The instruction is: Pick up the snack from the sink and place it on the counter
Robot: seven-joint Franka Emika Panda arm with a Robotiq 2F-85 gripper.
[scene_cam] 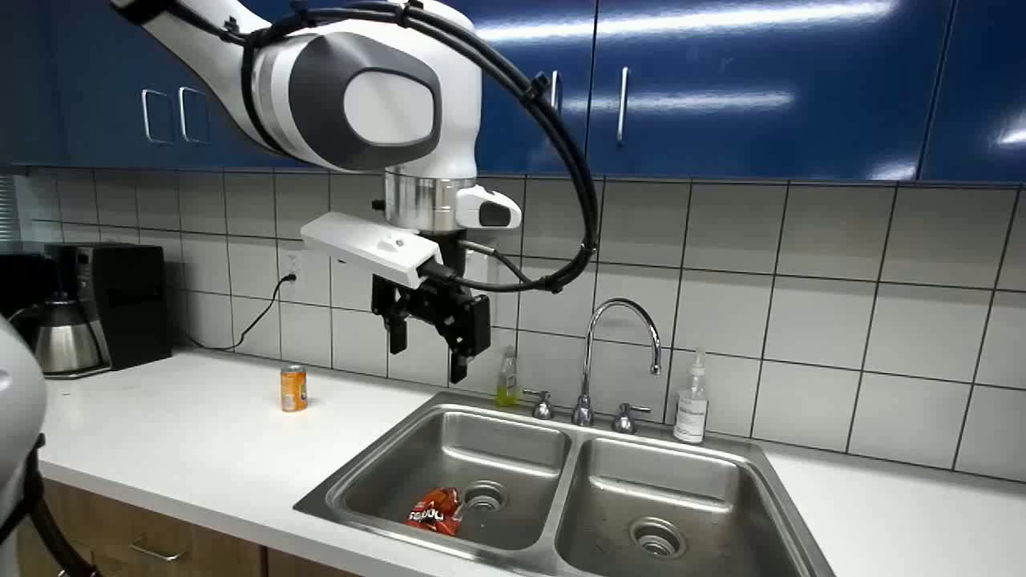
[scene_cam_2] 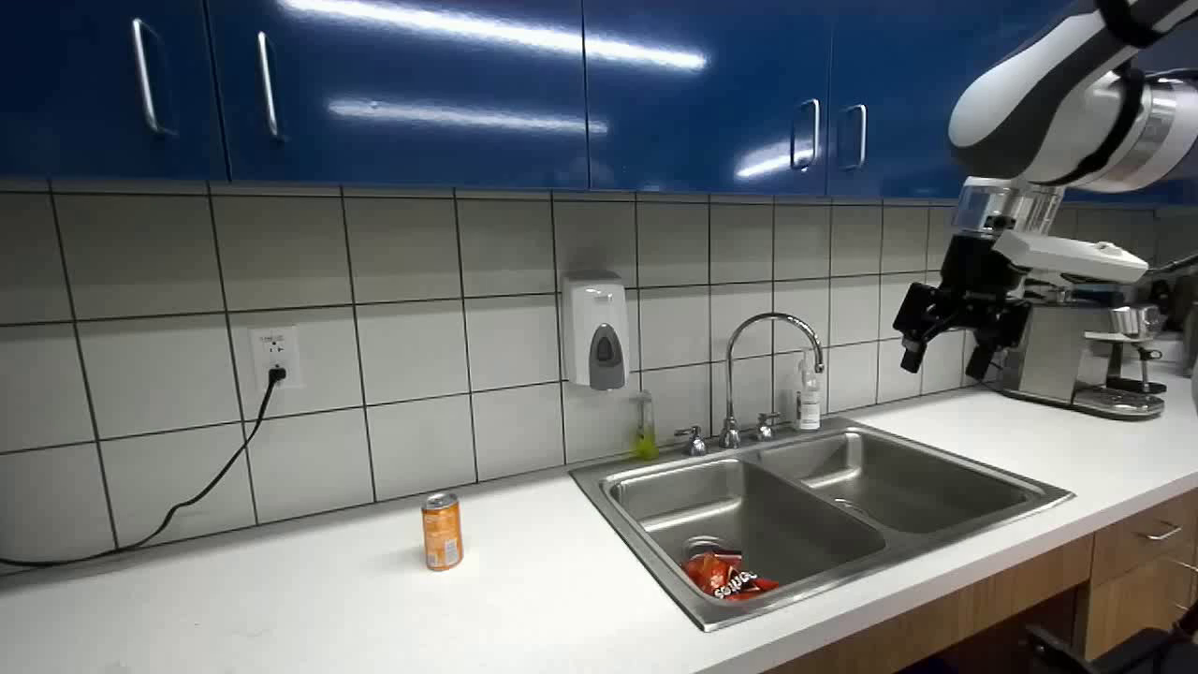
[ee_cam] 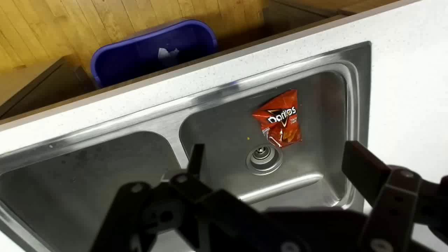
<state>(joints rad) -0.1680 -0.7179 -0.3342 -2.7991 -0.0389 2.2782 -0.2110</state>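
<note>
The snack is a red crinkled Doritos packet [ee_cam: 280, 119] lying flat on the floor of a sink basin, beside the drain. It also shows in both exterior views [scene_cam: 435, 511] [scene_cam_2: 730, 578]. The stainless double-basin sink [scene_cam: 561, 489] is set in the white counter [scene_cam: 200, 449]; both also show in the wrist view, the sink [ee_cam: 175, 141] and the counter [ee_cam: 409, 115]. My gripper [scene_cam: 427, 354] is open and empty, high above the sink. In the wrist view its black fingers [ee_cam: 274, 154] stand wide apart, with the packet beyond them.
An orange can [scene_cam: 293, 389] stands on the counter beside the sink. A curved chrome faucet [scene_cam: 589, 353] rises behind the basins, with a green soap bottle [scene_cam: 506, 381] and a clear pump bottle [scene_cam: 692, 409] beside it. Blue cabinets [scene_cam_2: 421, 84] hang above. A blue bin [ee_cam: 147, 56] stands below.
</note>
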